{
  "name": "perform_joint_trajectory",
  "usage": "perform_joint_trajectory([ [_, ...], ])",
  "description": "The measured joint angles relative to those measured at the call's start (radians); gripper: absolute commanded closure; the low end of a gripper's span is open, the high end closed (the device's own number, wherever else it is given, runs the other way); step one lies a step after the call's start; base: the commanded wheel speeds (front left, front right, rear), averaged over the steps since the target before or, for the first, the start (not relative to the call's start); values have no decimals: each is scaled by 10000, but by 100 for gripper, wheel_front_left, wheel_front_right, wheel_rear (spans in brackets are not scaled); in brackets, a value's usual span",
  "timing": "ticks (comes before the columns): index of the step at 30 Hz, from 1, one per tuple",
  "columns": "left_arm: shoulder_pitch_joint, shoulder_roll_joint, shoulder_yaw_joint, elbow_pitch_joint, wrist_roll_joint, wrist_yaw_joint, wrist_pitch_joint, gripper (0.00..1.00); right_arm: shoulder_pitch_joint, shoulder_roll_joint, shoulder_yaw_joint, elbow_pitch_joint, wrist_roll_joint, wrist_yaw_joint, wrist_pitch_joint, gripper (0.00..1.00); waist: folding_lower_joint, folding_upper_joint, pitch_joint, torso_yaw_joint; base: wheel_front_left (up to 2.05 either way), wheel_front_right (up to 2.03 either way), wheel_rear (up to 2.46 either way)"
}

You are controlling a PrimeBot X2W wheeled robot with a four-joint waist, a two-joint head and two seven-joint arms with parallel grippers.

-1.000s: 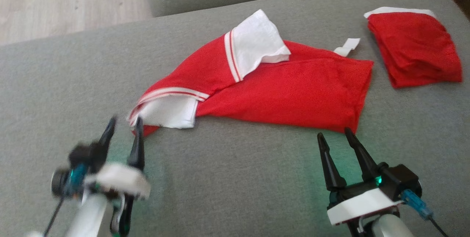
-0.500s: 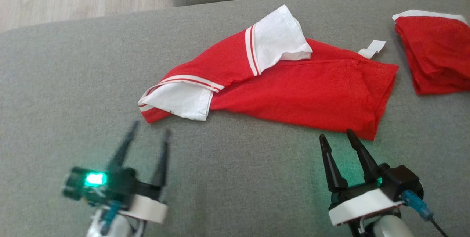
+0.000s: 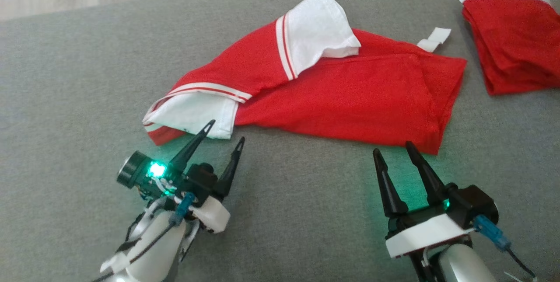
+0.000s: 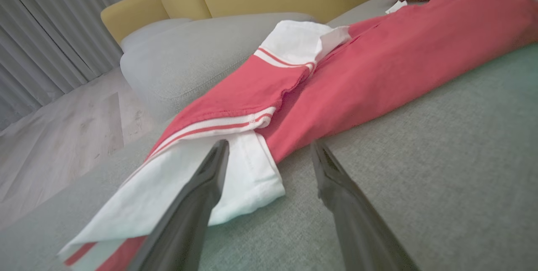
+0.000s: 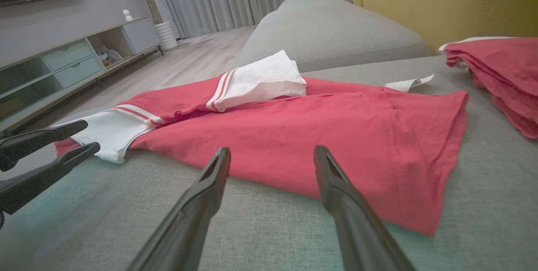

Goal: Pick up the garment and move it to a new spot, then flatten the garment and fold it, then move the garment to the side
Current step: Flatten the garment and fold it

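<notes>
Pickup: straddle, pinch

Head view: crumpled red garment with white sleeves on grey sofa cushion; left gripper fingers apart at near sleeve, right gripper fingers apart, short of hem. Left wrist: pinch every sleeve layer. Right wrist: advance onto hem first.

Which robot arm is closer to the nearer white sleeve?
Left. The left gripper is right at the white sleeve's edge, jaws open; the right gripper is by the red shirt's near right corner.
</notes>
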Motion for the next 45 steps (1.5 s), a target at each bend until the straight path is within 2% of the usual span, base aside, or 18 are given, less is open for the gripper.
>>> perform_joint_trajectory([
  [6, -412, -245, 146, 1567, -405, -82, 261, 0, -179, 0, -38, -6, 2, 0, 2, 0, 0, 0, 296, -364, 0, 0, 0],
  [9, -588, -301, 224, 1908, -562, -176, 219, 0, -180, 0, -54, -12, 4, 0, 0, 0, -2, 0, 387, -452, 0, 0, 0],
  [10, -682, -332, 249, 1988, -621, -207, 192, 6, -180, 0, -56, -13, 4, 0, 0, 0, -2, 0, 410, -462, 0, 0, 0],
  [12, -906, -405, 280, 2240, -748, -328, 136, 6, -192, 0, -65, -42, 15, 0, 0, 0, -2, 0, 473, -449, 0, 0, 0],
  [13, -964, -430, 278, 2314, -779, -347, 113, 11, -200, 0, -65, -52, 15, 0, 0, 0, -2, 0, 489, -434, 0, 0, 0],
  [14, -1013, -460, 280, 2391, -809, -353, 69, 27, -214, 0, -61, -54, 15, 0, 2, 0, -2, 0, 502, -419, 0, 0, 0],
  [15, -1063, -500, 284, 2493, -825, -374, 63, 67, -228, 0, -61, -56, 15, 0, 0, 0, -2, 0, 511, -408, 0, 0, 0],
  [16, -1110, -535, 288, 2581, -840, -426, 61, 87, -243, 0, -61, -56, 15, 0, 0, 0, -2, 0, 514, -397, 0, 0, 0],
  [17, -1157, -560, 307, 2648, -926, -431, 61, 100, -255, 0, -61, -58, 15, 0, 2, 0, -2, 0, 512, -388, 0, 0, 0],
  [22, -1218, -606, 326, 2792, -1087, -516, 50, 100, -307, 0, -77, -54, 13, 0, 2, 0, -1, 0, 406, -361, 0, 0, 0],
  [26, -1104, -558, 359, 2316, -1156, -410, 50, 100, -305, 0, -115, -56, 13, 0, 2, 0, -1, 0, 270, -351, 0, 0, 0],
  [30, -715, -265, 545, 412, -1191, -207, 42, 100, -285, 0, -182, -119, 13, 0, 0, 0, -2, 0, 69, -301, 0, 0, 0],
  [37, 417, 1068, 1260, -2823, -1248, 209, -15, 100, -287, -69, -311, -334, -31, 0, 2, 0, -2, 0, -146, -195, 0, 0, 0],
  [40, 732, 1496, 1565, -3967, -1250, 382, 109, 100, -442, -431, -316, -157, 190, 0, 0, 0, -2, 0, -131, -150, 0, 0, 0],
  [45, 998, 1967, 2025, -5327, -1340, 562, 564, 100, -1784, -1390, -278, 1350, 790, 0, 205, 0, -1, 0, -8, -40, 0, 0, 0],
])
